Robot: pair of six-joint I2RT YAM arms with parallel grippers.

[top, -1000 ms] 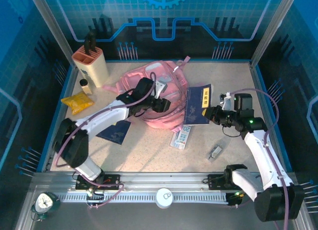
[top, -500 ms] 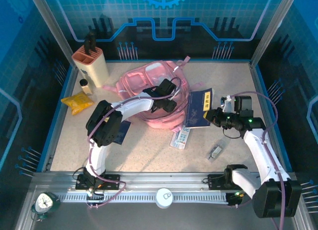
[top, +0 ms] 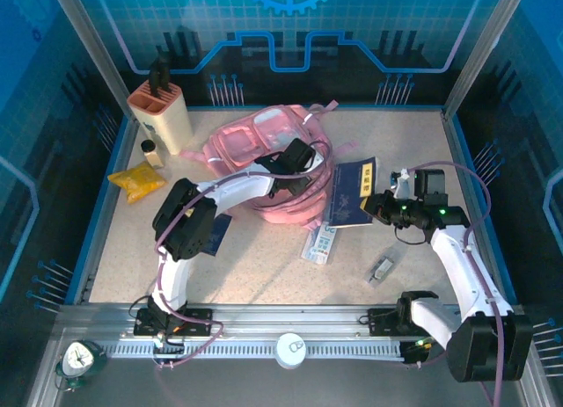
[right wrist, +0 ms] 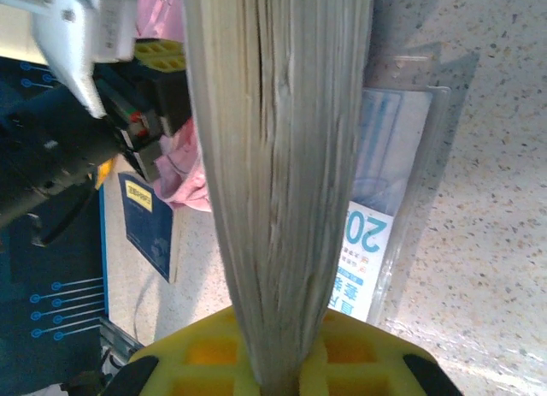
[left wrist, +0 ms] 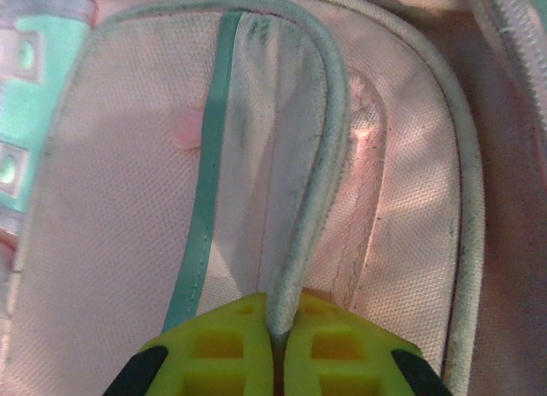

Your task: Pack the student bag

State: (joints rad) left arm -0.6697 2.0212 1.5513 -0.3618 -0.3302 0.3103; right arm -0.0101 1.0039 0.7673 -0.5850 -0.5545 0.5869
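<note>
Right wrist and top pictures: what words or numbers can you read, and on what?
"20": on the sleeved card; the characters below it are cut off.
Yellow label on the dark blue booklet: too blurred to read.
Yellow label on the blue book: too small to read.

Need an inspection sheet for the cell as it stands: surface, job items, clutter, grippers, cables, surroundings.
Surface: speckled beige tabletop, no spills seen.
Job's things: large pink fabric backpack lying centre rear.
Clutter: beige holder, yellow packet, small bottle, clear pouch, dark blue booklet, metal clip.
Grippers: left gripper shut on backpack's piped edge; right gripper shut on blue book.
Cables: purple cables along both arms.
Surroundings: blue panel walls; green alarm clock by front rail.
</note>
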